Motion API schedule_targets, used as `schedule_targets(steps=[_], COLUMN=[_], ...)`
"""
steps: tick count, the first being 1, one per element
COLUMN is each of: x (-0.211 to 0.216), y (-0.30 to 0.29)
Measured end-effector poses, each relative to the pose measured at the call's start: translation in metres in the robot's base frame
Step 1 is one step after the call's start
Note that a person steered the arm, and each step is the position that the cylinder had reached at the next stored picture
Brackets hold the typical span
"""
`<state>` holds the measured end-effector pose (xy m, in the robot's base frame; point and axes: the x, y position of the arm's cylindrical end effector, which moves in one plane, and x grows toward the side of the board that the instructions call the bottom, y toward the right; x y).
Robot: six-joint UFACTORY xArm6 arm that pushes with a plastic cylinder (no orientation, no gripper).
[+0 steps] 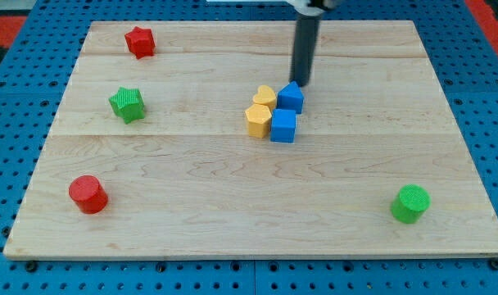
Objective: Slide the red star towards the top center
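Observation:
The red star (pixel 139 41) lies near the top left corner of the wooden board (pixel 192 164). My tip (pixel 301 84) is near the board's middle, at the top edge of a blue block (pixel 291 97), far to the right of the red star. The rod rises from there out of the view's top.
A cluster sits at the centre: two yellow blocks (pixel 264 97) (pixel 258 120) and a second blue block, a cube (pixel 283 126). A green star (pixel 128 104) is at the left, a red cylinder (pixel 88 194) at the bottom left, a green cylinder (pixel 410 203) at the bottom right.

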<state>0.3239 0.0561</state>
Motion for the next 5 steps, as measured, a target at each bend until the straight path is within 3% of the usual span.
schedule_targets(steps=[3, 5], x=[-0.018, -0.077], y=[-0.284, -0.278])
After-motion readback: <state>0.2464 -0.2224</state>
